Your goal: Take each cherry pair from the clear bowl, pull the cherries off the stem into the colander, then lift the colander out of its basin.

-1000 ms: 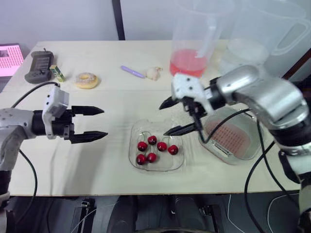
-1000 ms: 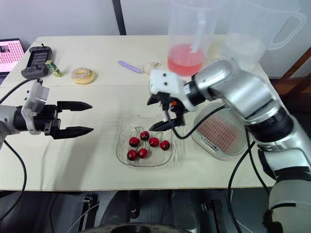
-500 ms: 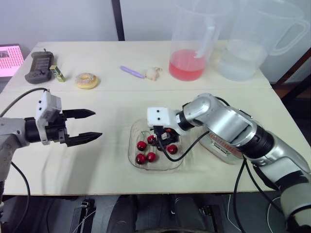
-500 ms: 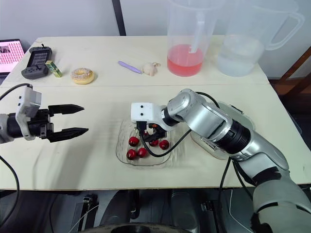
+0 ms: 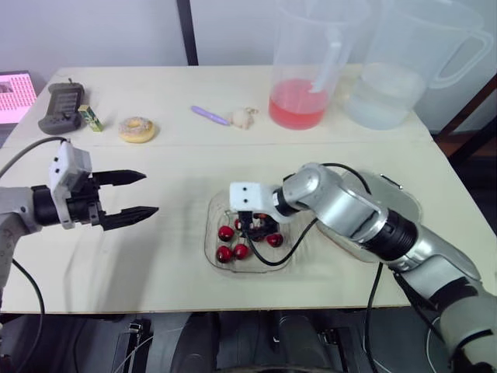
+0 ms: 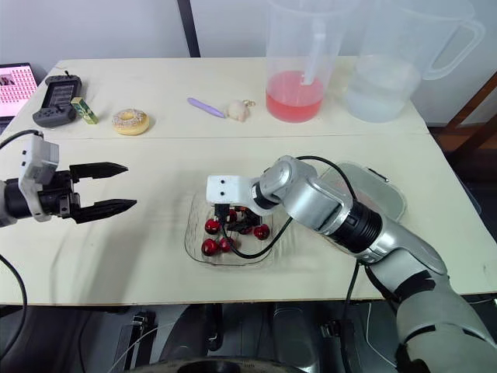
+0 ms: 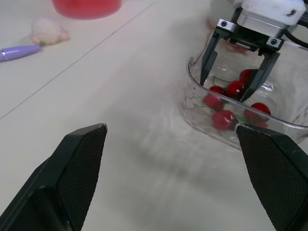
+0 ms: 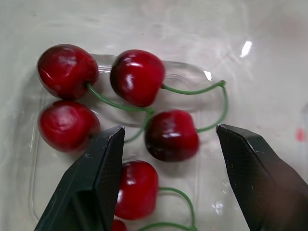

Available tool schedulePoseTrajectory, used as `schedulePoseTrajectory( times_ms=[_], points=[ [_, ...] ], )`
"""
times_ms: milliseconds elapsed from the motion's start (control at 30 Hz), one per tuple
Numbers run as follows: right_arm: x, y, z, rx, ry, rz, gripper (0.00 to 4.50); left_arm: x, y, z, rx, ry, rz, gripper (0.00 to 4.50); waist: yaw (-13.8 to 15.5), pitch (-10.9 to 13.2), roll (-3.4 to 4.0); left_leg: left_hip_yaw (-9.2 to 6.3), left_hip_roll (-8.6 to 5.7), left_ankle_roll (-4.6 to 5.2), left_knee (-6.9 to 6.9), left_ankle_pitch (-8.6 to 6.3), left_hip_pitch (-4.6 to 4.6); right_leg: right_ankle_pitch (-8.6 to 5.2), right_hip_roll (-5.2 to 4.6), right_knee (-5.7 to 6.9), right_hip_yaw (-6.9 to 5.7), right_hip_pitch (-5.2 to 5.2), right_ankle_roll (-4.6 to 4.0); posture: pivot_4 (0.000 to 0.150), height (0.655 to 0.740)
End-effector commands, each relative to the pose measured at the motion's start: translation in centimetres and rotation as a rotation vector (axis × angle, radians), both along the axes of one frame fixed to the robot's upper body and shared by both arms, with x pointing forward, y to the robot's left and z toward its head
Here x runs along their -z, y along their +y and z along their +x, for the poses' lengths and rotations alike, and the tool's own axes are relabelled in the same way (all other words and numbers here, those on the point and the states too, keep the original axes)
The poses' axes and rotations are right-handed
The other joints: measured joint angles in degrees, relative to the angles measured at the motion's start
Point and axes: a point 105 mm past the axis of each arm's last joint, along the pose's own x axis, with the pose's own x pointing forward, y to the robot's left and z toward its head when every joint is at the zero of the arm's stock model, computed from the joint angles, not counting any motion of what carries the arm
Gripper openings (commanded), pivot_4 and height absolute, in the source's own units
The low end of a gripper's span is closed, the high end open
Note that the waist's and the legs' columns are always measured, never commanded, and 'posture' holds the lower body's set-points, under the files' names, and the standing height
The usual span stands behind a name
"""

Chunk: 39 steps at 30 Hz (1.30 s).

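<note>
Nearest to us, the clear bowl is sitting on the table, and it is holding all the red cherries, which are lying in a loose cluster with their thin green stems curling across the bottom. The right gripper is reaching down into this bowl with its jaws partly open; one dark cherry is lying between the two black fingers, with a gap showing on either side, so we are not seeing a pinch on anything. Out to the left, well apart from the bowl, the left gripper is hovering over bare table with its jaws spread wide, and it is pointing toward the bowl and holding nothing. Just to the right of the bowl, the clear basin is resting on the table, with the colander inside it hidden behind the right forearm. Farther back, a sprinkled doughnut, a purple pen and a small cream-coloured lump are lying in a row, with a black handheld device and a small green box beside it toward the left corner. At the far edge, a clear pitcher of red liquid is standing next to a clear pitcher of water.
</note>
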Motion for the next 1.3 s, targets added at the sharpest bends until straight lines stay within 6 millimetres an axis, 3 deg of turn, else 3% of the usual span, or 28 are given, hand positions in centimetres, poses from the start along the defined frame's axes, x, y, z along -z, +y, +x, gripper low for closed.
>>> schedulePoseTrajectory(
  times_ms=[33,100,167,333,633,1000,1133,1300],
  points=[
    [-0.3,0.3,0.0,-0.01,-0.021,0.006,3.18,-1.0,0.2,-0.2,-0.005,-0.042,0.021,4.5,0.0,0.0,0.0,0.0,0.0,0.0,0.0,0.0,0.0,0.0,0.0,0.0,0.0,0.0,0.0,0.15,0.7383],
    [-0.1,0.3,0.0,-0.009,-0.018,0.001,3.18,-0.9,0.2,-0.2,-0.004,-0.042,0.022,4.5,-0.01,0.0,0.0,0.0,0.0,0.0,0.0,0.0,0.01,0.0,0.0,0.0,0.0,0.0,0.0,0.15,0.7383],
    [0.0,0.4,0.0,-0.009,-0.015,0.001,2.69,-1.0,0.2,-0.1,-0.006,-0.045,0.023,4.5,-0.01,0.0,0.0,-0.02,0.0,0.0,0.0,0.0,0.01,0.0,0.0,0.0,-0.02,0.01,0.0,0.15,0.7383],
    [0.1,0.5,-0.1,-0.017,-0.027,-0.004,0.69,-1.1,0.2,-0.1,-0.005,-0.048,0.024,4.5,-0.01,-0.01,-0.01,-0.02,0.0,0.0,0.0,0.0,0.01,0.01,0.01,0.0,-0.02,0.01,-0.01,0.15,0.7383],
    [-0.9,0.2,0.0,-0.016,-0.07,0.002,0.69,-1.0,-0.2,0.1,0.009,-0.042,0.01,4.5,-0.01,-0.01,-0.01,-0.03,0.0,-0.01,0.01,0.01,0.03,0.02,0.01,0.01,-0.02,0.02,-0.03,0.15,0.7383],
    [-8.5,-1.8,-1.2,0.007,-0.1,0.221,0.69,-2.0,-0.9,0.6,0.03,-0.041,-0.082,4.5,0.14,-0.01,-0.01,-0.05,0.0,-0.01,0.0,0.01,0.03,0.02,0.0,0.0,-0.04,0.04,-0.03,0.15,0.7383],
    [-12.6,-1.3,-1.6,-0.07,-0.298,0.394,0.69,-3.4,-1.5,1.3,0.039,-0.051,-0.157,4.5,0.04,-0.01,-0.01,-0.06,0.01,-0.01,0.01,0.01,0.04,0.02,0.03,0.0,-0.04,0.05,-0.03,0.15,0.7383],
    [-14.2,-0.6,-1.5,-0.053,-0.458,0.514,0.69,-5.1,-3.1,2.4,0.062,-0.068,-0.262,4.5,0.08,-0.02,-0.03,-0.1,0.01,-0.01,-0.01,0.01,0.05,0.13,0.07,0.0,-0.04,0.09,0.18,0.15,0.7383]
  ],
)
